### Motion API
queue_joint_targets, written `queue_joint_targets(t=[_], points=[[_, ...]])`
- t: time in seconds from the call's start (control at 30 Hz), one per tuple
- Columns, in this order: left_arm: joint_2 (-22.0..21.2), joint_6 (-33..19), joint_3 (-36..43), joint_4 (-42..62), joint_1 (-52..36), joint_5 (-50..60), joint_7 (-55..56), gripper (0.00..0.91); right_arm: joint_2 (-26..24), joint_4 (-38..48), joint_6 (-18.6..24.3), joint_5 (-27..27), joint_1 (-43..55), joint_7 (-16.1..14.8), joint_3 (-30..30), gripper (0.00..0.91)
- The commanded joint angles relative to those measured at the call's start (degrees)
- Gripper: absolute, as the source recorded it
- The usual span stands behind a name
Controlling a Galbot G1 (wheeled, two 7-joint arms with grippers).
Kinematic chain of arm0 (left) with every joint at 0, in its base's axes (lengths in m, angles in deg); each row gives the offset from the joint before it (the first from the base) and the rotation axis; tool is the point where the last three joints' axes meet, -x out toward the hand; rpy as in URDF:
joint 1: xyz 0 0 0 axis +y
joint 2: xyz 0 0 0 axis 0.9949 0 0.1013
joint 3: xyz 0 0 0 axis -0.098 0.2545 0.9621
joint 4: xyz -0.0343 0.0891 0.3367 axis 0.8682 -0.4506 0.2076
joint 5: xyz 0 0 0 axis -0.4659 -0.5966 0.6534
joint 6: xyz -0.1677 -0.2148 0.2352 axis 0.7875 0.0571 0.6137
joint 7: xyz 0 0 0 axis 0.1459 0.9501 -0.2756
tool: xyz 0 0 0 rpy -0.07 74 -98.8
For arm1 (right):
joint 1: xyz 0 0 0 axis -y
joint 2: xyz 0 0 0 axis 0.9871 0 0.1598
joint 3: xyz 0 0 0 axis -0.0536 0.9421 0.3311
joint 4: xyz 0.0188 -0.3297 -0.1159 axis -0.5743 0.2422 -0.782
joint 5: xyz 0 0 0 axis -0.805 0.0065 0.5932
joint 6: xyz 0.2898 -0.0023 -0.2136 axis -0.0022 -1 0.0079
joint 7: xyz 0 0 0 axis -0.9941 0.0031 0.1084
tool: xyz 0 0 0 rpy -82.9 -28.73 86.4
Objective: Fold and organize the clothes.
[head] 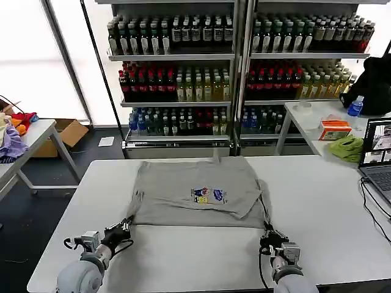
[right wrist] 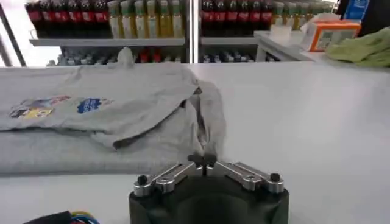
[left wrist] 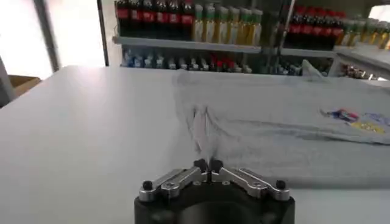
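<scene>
A grey cotton shirt [head: 195,192] lies partly folded at the centre of the head view on a smooth white table [head: 317,207], its soft knit gathered into ridges along both lower corners and a small multicoloured chest print [head: 208,195] facing up. At lower left, the left gripper [head: 124,227] is clenched on the shirt's near corner; its black metal fingers [left wrist: 200,165] meet on a pinch of fabric. At lower right, the right gripper [head: 269,237] pinches the opposite corner, fingertips [right wrist: 209,160] pressed together on cloth.
</scene>
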Motion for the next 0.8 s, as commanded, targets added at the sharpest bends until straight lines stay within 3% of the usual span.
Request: queue_joint_targets(t=[0.03, 0.33, 0.63, 0.67, 0.73, 0.77, 0.8], points=[[-3.9, 1.8, -5.3, -10.4, 14.2, 3.6, -0.1, 0.01, -0.8, -7.7, 0.4, 0.3, -10.1, -1.5, -2.6, 0.0], [-8.6, 3.3, -13.2, -18.4, 26.9, 4.6, -1.9, 0.01, -2.6, -11.7, 2.9, 0.5, -18.2, -4.4, -4.4, 0.0], [-12.4, 5.0, -15.0, -21.7, 31.1, 6.7, -2.5, 0.0, -4.2, -12.5, 4.1, 0.1, -20.6, -4.2, -4.1, 0.0], [-12.6, 5.3, -15.2, -21.8, 31.1, 6.9, -2.5, 0.06, -4.2, -12.6, 4.1, 0.0, -20.6, -4.2, -4.0, 0.0], [-13.0, 6.6, -16.0, -22.4, 31.2, 6.3, -2.5, 0.383, -4.2, -13.0, 3.3, 0.5, -20.5, -3.7, -3.8, 0.0], [-13.1, 6.9, -16.1, -22.6, 31.4, 5.7, -2.5, 0.907, -4.3, -13.3, 2.8, 0.5, -20.7, -3.7, -4.0, 0.484], [-13.1, 7.5, -16.6, -23.3, 32.0, 5.0, -2.7, 0.907, -4.5, -13.9, 2.1, 0.3, -21.1, -3.4, -4.1, 0.887]])
